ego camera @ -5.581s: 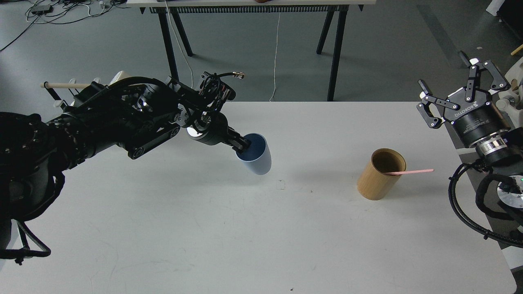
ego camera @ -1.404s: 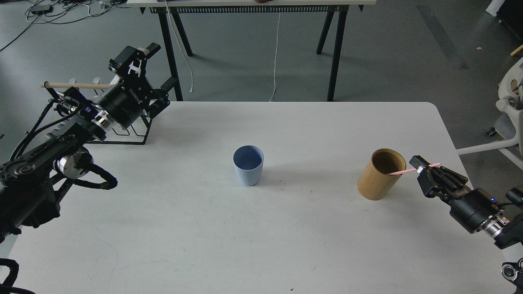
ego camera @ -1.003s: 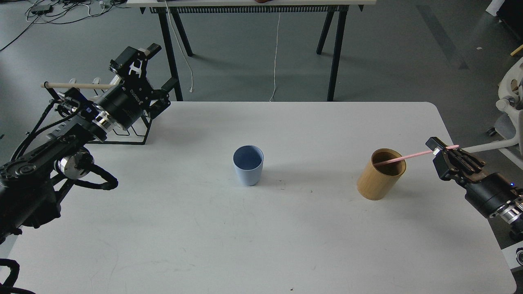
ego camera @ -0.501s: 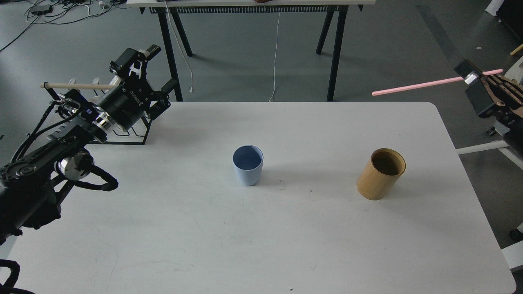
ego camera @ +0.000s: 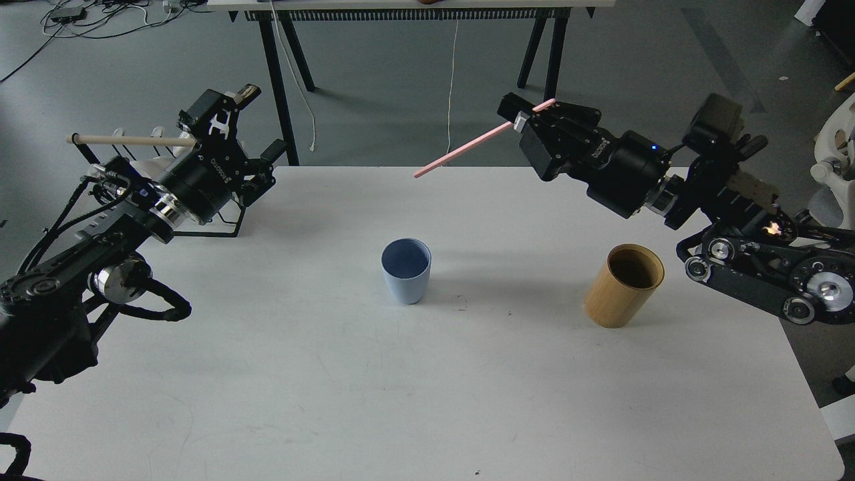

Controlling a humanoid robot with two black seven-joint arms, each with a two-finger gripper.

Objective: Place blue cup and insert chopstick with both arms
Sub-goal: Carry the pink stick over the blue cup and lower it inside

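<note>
The blue cup [ego camera: 406, 270] stands upright and empty near the middle of the white table [ego camera: 427, 401]. My right gripper [ego camera: 522, 115] is shut on a pink chopstick [ego camera: 467, 147], held in the air above the table's far edge. The stick slants down to the left, its tip up and behind the cup, well apart from it. My left gripper [ego camera: 244, 123] is open and empty at the far left, beside the black wire rack [ego camera: 220, 220].
A tan wooden cylinder [ego camera: 622, 286] stands at the right, empty, below my right arm. The rack's pale wooden rod [ego camera: 127, 140] juts left at the table's far left corner. Black table legs [ego camera: 548, 93] stand behind.
My right gripper has swung left from the right edge to above the table's far side, carrying the pink chopstick, now tilted down-left. The left arm rose and moved away from the blue cup to the far left, its gripper now open.
</note>
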